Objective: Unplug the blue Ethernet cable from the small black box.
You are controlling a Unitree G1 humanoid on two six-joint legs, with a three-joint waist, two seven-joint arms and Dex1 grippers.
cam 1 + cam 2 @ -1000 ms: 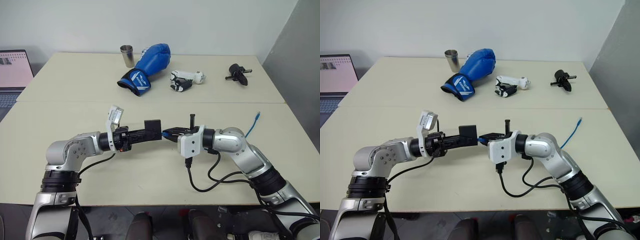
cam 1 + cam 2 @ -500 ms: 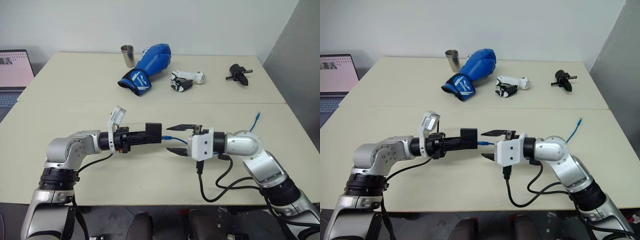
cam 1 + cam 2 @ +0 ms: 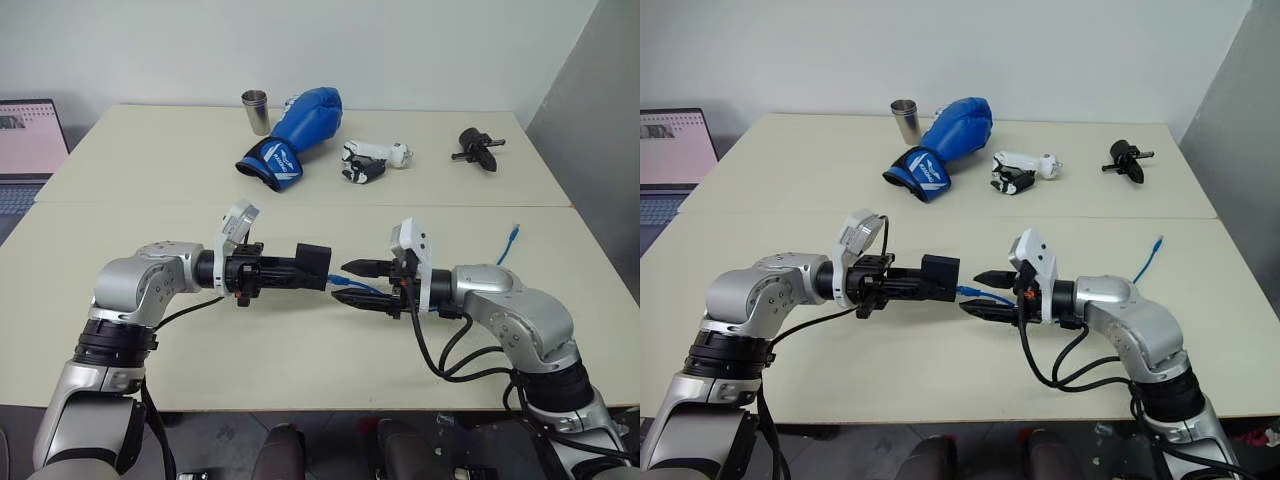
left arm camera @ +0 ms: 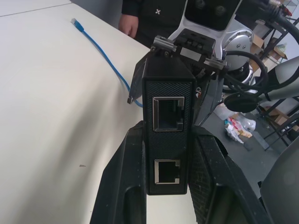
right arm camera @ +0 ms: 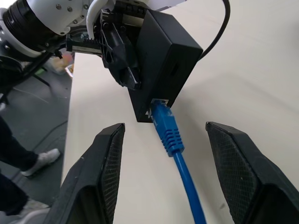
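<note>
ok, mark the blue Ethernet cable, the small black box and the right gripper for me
blue Ethernet cable (image 5: 169, 132), right wrist view, on the plug boot at the box.
small black box (image 5: 164, 60), right wrist view, on its broad face.
right gripper (image 3: 351, 283), left eye view, midway between the fingertips.

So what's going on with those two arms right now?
Left gripper shut on the small black box. Right gripper open, straddling the blue Ethernet cable. Cable plugged in. Nothing in the way.
</note>
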